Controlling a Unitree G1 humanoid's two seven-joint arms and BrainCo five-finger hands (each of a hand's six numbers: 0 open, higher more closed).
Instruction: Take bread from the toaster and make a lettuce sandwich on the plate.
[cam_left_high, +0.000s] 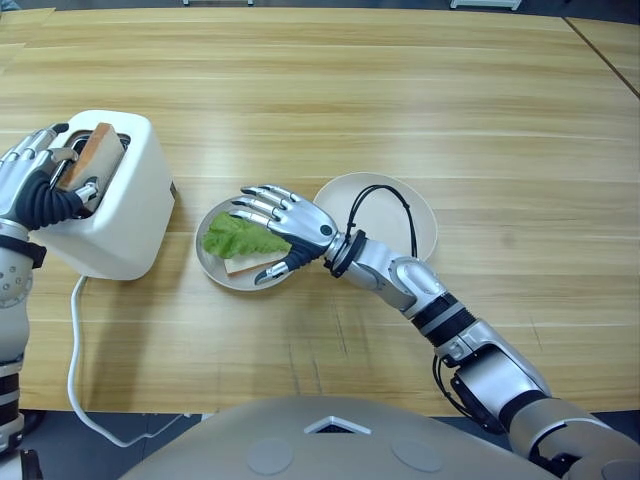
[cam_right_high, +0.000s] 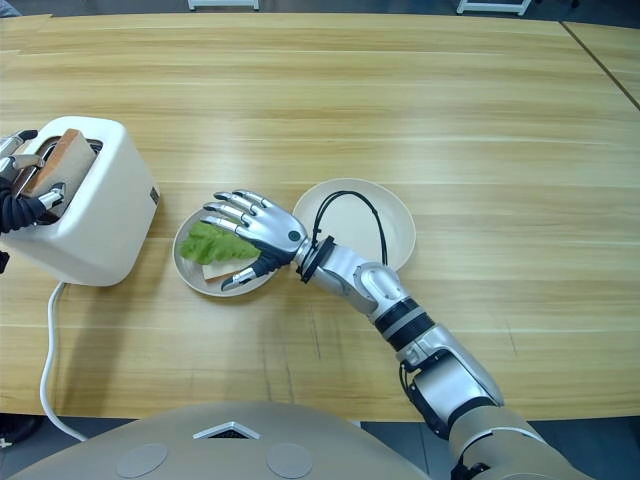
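Gripping the bread (cam_left_high: 98, 150) sticking out of the toaster (cam_left_high: 130, 220) at the left, the left hand (cam_left_high: 35, 175) has fingers curled round it; right hand (cam_left_high: 295, 222) is spread open, empty (just over lettuce (cam_left_high: 232, 238) on the plate (cam_left_high: 211, 266)).

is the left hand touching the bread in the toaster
Touching. The left eye view shows the left hand closed around the bread standing in the toaster, no gap between them.
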